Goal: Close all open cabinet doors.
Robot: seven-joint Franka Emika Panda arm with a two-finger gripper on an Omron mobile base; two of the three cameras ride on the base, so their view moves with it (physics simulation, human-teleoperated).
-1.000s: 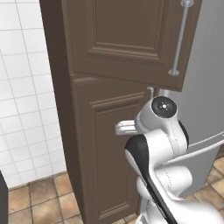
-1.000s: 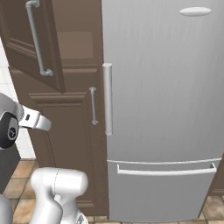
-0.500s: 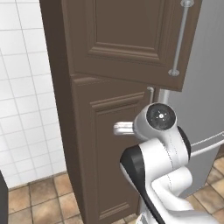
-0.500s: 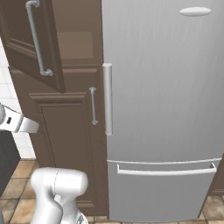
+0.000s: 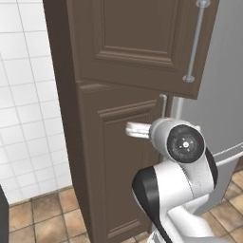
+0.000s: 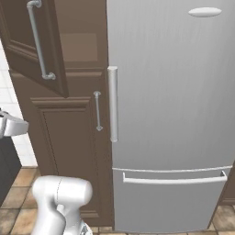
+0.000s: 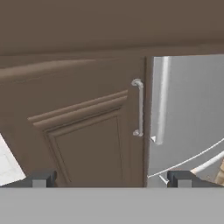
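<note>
In the left base view we see the upper cabinet door (image 5: 137, 40) swung out, open, above the white arm. The lower cabinet door (image 5: 126, 161) sits flat and shut behind the arm.

In the right base view the open door (image 6: 32, 41) sticks out at the top left, next to the grey fridge (image 6: 170, 114).

In the hand view our gripper (image 7: 111, 178) has its fingers (image 7: 41, 178) wide apart — holding nothing. The shut lower door (image 7: 83, 131) is straight ahead between them, its silver handle (image 7: 139, 107) above the gap, nearer the right finger.

No text, label, brand, number or sign can be read anywhere in these views, neither on the cabinet doors (image 5: 137, 42) nor on the refrigerator (image 6: 170, 114).
</note>
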